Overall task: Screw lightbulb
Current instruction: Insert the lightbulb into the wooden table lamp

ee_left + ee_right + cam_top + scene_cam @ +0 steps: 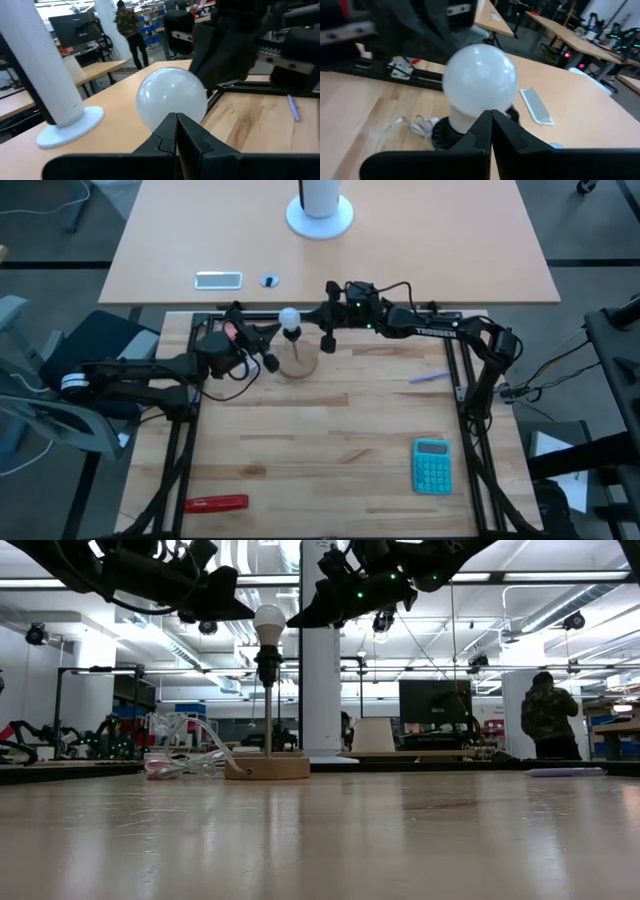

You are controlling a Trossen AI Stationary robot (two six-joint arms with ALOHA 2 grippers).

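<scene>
The left tool (262,348) hangs just left of the lightbulb (289,317), its fingers pressed together and holding nothing; from its own wrist view the closed tips sit right in front of the white globe. The lightbulb stands upright in a dark socket on a thin pole above a round wooden base (297,364), toward the far middle of the counter (330,440). The right tool (327,330) hovers just right of the bulb, fingers likewise pressed together and empty.

From where I stand, the risk is a knock: either closed tool could bump the globe sideways and tip the slim lamp, since the base looks light. A tool closing off-centre might also slip on the smooth glass.

I cannot tell how far the bulb is threaded in; the socket hides its metal base. A clear cord or bag (185,755) lies beside the base on its left, hard to make out.
</scene>
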